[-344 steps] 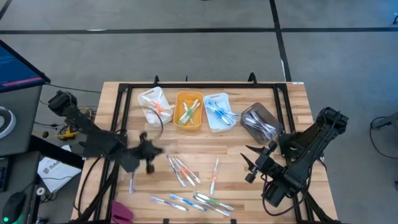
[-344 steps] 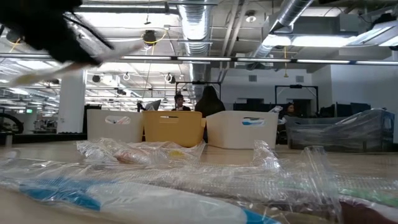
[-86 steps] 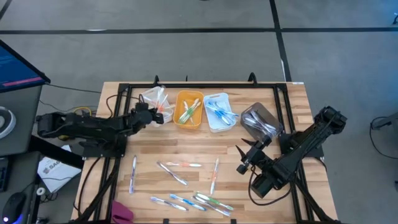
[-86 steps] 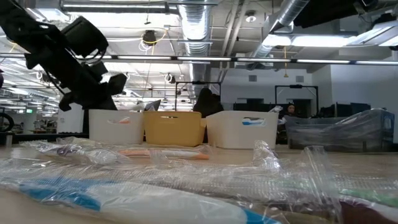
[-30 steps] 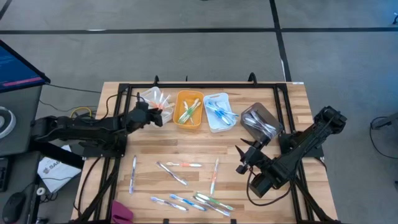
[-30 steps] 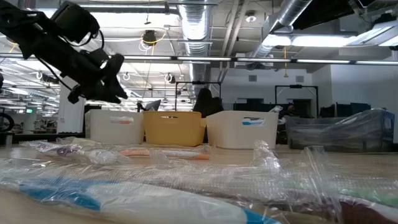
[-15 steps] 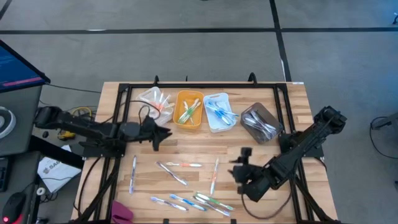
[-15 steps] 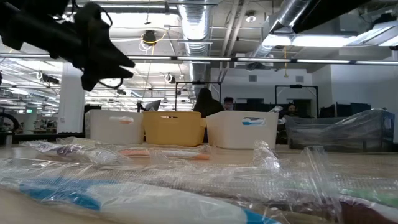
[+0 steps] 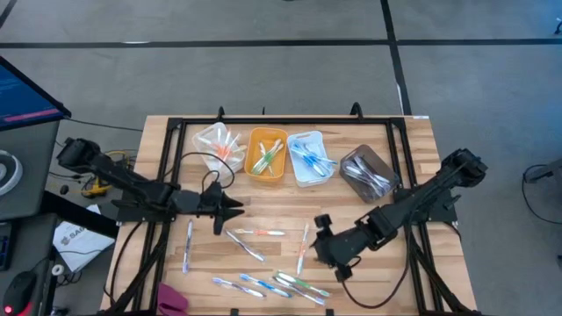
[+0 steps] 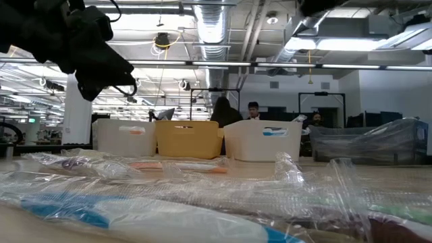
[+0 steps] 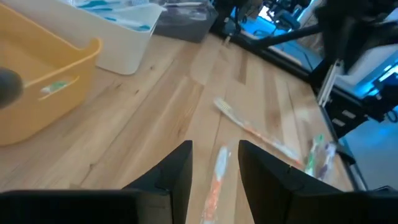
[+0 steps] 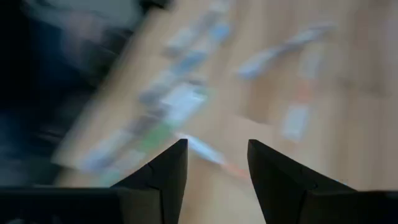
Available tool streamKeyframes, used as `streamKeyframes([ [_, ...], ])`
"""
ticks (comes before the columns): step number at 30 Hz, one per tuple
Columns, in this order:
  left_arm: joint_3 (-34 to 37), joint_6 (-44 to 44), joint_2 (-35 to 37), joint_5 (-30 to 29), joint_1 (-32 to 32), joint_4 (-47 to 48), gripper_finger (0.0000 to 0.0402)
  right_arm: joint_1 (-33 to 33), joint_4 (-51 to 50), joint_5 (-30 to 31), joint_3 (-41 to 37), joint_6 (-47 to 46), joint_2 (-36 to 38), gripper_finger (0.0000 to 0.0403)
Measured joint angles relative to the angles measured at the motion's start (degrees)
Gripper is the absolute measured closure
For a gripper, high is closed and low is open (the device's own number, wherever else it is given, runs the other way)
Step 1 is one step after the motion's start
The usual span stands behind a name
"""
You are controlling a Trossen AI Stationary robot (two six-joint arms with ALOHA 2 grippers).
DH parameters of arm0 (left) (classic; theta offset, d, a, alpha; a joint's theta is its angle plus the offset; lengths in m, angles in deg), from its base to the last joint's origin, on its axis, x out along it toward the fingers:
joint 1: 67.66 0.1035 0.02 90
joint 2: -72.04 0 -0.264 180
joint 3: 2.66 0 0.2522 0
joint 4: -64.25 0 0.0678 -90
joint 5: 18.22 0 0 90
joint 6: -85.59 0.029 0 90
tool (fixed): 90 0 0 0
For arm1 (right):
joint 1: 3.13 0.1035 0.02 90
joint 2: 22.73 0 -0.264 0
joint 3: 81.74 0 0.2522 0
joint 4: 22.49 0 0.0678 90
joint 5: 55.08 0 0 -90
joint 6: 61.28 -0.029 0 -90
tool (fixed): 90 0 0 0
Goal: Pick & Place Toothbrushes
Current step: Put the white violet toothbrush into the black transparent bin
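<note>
Both end effectors, left (image 9: 230,207) and right (image 9: 318,239), hover with fingers apart above loose toothbrushes (image 9: 263,233) on the table (image 9: 351,184).

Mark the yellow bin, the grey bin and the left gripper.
yellow bin (image 9: 250,172): high view, on its rim at the near left corner.
grey bin (image 9: 387,170): high view, on its right wall.
left gripper (image 9: 239,207): high view, midway between its open fingertips.

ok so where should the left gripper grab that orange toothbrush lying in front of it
Probably at mid-handle, coming straight down from above. The orange toothbrush lies flat on the table, running left to right, with bare wood on both long sides. The open left gripper could turn its fingers to straddle the thin handle across its width.
</note>
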Motion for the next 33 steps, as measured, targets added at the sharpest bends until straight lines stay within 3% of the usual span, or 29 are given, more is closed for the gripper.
streamKeyframes([
  [4,0.0,0.0,-1.8,-0.1,0.0,-0.3,0.0279,-0.2,4.1,-11.2,0.0,-7.9,0.0,0.0242],
  [10,0.0,0.0,-3.9,-0.3,0.0,-0.5,0.0279,1.4,7.6,-13.2,0.0,-19.3,-2.1,0.0242],
  [13,0.0,0.0,-4.5,-0.3,0.0,-0.8,0.0279,1.8,10.5,-16.8,0.1,-24.2,-5.8,0.0242],
  [19,0.0,-0.2,-4.5,-0.3,0.0,-2.1,0.0279,1.5,11.6,-28.0,4.3,-24.6,-16.6,0.0242],
  [25,0.0,-0.2,-4.5,-0.3,0.0,-2.5,0.0279,0.3,1.6,-29.7,12.3,-20.3,-21.2,0.0242],
  [30,0.0,-0.2,-4.5,-0.3,0.0,-2.9,0.0279,-2.6,-3.1,-38.1,18.4,-23.4,-24.7,0.0242],
  [33,0.0,-0.1,-4.5,-0.3,0.0,-3.0,0.0279,-3.7,-9.2,-39.9,24.2,-24.9,-27.5,0.0242],
])
